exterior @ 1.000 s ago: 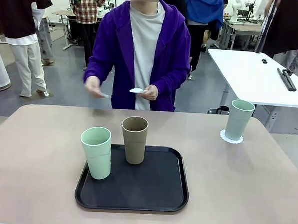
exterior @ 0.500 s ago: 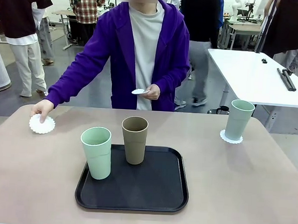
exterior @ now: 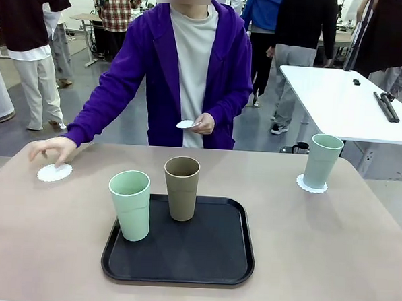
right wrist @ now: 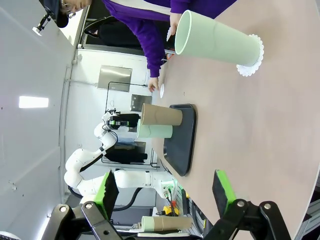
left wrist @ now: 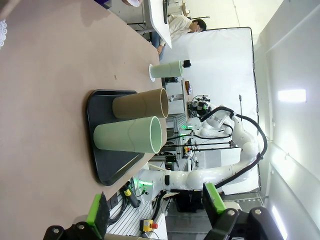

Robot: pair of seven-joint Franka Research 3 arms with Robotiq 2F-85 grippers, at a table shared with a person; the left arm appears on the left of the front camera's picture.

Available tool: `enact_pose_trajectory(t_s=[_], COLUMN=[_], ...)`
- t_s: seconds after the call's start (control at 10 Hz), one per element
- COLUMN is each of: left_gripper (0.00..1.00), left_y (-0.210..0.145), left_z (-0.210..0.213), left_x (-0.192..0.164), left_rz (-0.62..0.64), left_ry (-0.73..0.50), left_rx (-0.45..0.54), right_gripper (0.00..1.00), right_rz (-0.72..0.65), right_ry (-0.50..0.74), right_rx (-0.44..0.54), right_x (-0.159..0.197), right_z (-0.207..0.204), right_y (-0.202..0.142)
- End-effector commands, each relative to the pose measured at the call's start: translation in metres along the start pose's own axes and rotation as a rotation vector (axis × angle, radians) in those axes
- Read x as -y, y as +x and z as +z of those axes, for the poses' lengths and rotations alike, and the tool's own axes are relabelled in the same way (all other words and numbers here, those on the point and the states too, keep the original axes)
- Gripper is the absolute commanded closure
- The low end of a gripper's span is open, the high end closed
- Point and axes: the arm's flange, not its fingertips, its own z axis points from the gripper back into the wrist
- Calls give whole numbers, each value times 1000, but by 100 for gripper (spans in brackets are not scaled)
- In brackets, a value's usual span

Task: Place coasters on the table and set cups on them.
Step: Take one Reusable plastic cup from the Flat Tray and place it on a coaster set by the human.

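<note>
On the beige table [exterior: 330, 252] a black tray [exterior: 182, 257] carries a mint cup [exterior: 129, 204] and a tan cup [exterior: 181, 188]. Another mint cup [exterior: 322, 160] stands on a scalloped white coaster [exterior: 312, 186] at the far right. At the far left lies a second coaster [exterior: 55, 172], with the person's hand [exterior: 53, 149] hovering just over it. Their other hand holds one more coaster [exterior: 187, 123] at waist height. My left gripper [left wrist: 155, 210] is open, well short of the tray's cups [left wrist: 129, 135]. My right gripper [right wrist: 165, 192] is open too, far from the mint cup [right wrist: 217, 42].
The person in a purple hoodie stands at the table's far edge, one arm stretched over its left corner. A white table [exterior: 352, 104] stands behind on the right, and other people walk in the background. Bare tabletop lies in front of and to both sides of the tray.
The person reached out to the far left, laid a coaster on the table and has now lifted the hand slightly off it. Cups and grippers have not moved.
</note>
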Motion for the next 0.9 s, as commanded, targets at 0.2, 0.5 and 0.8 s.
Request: enact_pose_trajectory(t_s=[0.2,0.5,0.8], left_gripper=[0,0,0], left_y=[-1,-1,13], left_z=[1,1,0], left_x=[2,2,8], left_rz=[-5,-5,-171], left_ry=[-14,-14,91], left_rx=[5,5,21], right_gripper=[0,0,0], right_rz=[0,0,0], right_ry=[13,13,13], right_rx=[4,4,4], right_x=[-1,-1,-1], right_z=[-2,-2,-2], right_y=[-1,-1,-1])
